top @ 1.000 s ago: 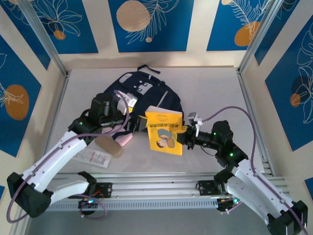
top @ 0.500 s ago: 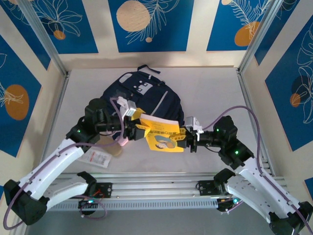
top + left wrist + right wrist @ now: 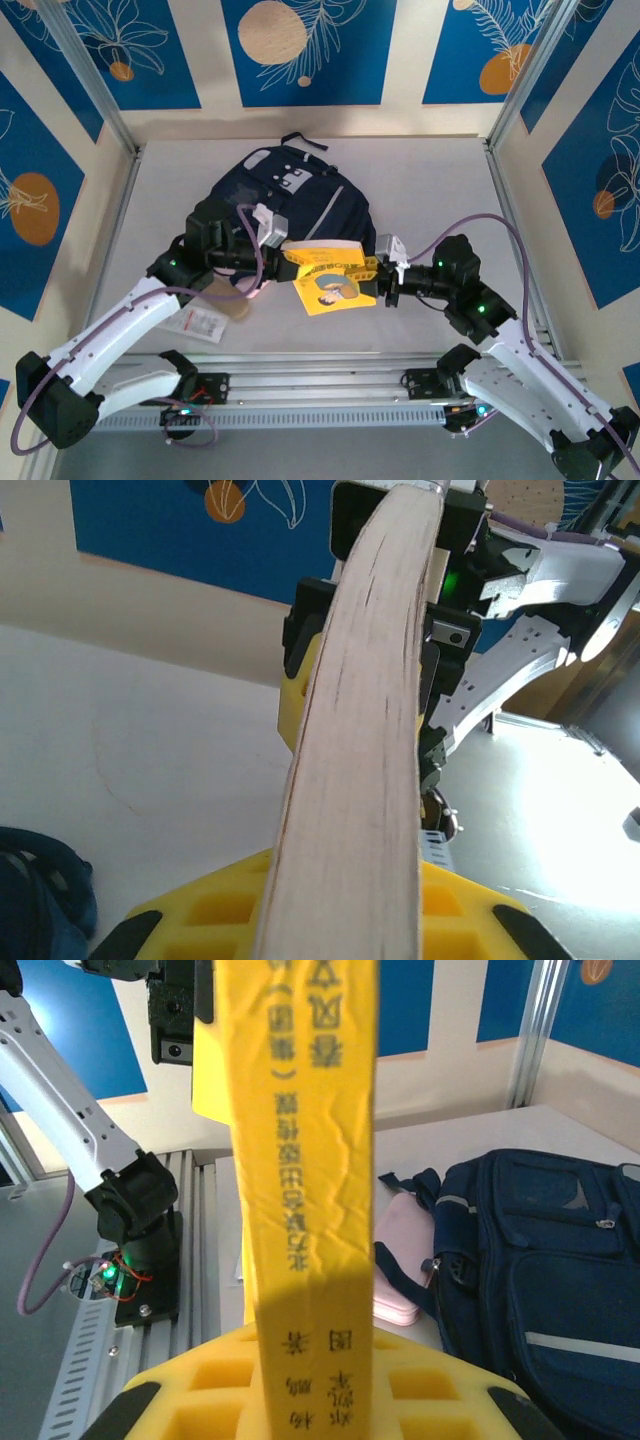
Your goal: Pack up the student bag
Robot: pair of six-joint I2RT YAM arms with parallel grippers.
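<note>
As one student bag (image 3: 300, 185) lies behind, left end effector (image 3: 291, 254) and right end effector (image 3: 372, 274) clamp one book (image 3: 330, 287).

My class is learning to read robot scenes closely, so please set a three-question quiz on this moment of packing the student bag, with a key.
1. True or false: the yellow book already lies inside the student bag.
2. Which jaws grip the book? A) left jaws only B) right jaws only C) both
3. What colour is the flat case lying beside the bag?
Key: 1 false, the book is held up in front of the bag. 2 C. 3 pink.
</note>
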